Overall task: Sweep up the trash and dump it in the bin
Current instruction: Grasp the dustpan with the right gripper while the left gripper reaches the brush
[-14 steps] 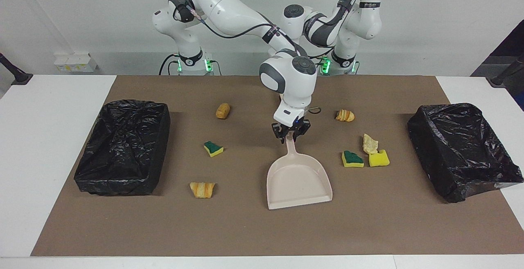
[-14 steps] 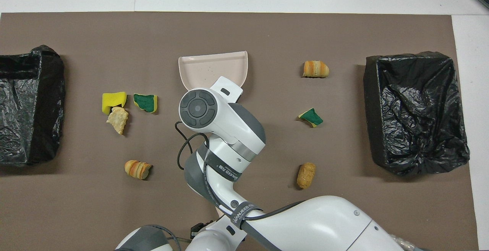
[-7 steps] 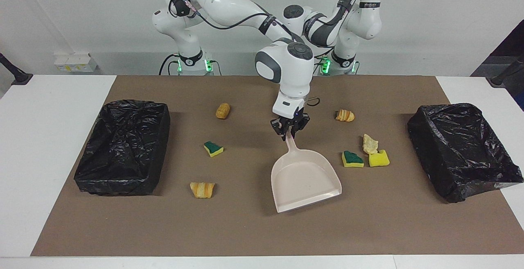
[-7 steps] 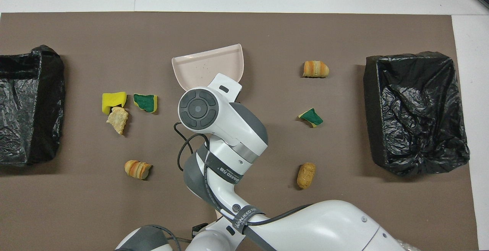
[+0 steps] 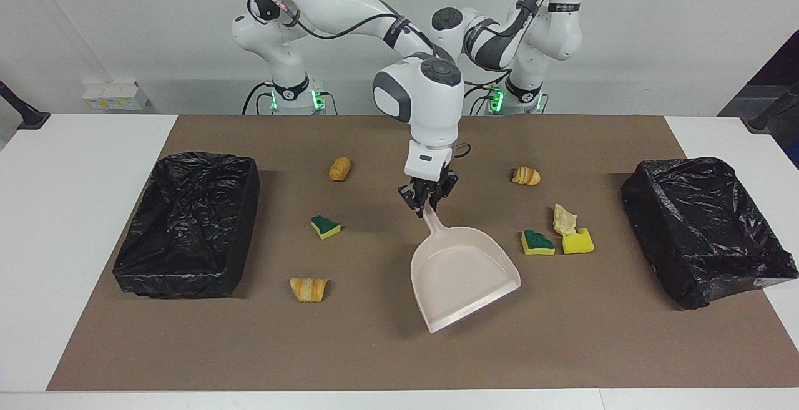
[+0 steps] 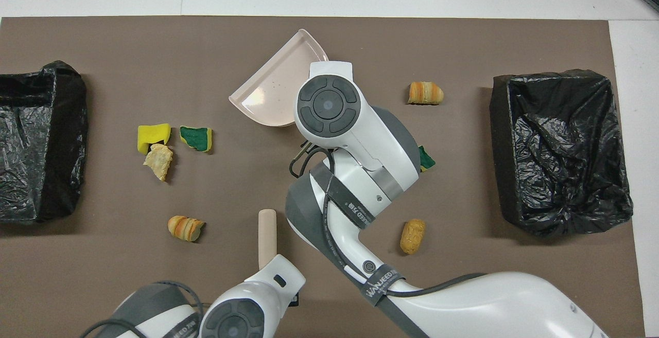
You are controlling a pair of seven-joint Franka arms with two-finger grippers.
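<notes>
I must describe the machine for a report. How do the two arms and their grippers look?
Both arms have glossy white rounded shells with grey joint sections and round grey caps. Black cables run along them, held by black bands with white lettering. Green lights glow at the bases. The right gripper is small, black and two-fingered below a white wrist block; the left gripper shows only its white housing.

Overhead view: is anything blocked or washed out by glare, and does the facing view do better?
Overhead view: the right arm hides the dustpan handle and most of one green-topped scrap; no harsh glare. Facing view: right gripper on the handle shows plainly; only glints on the black bin liners.
</notes>
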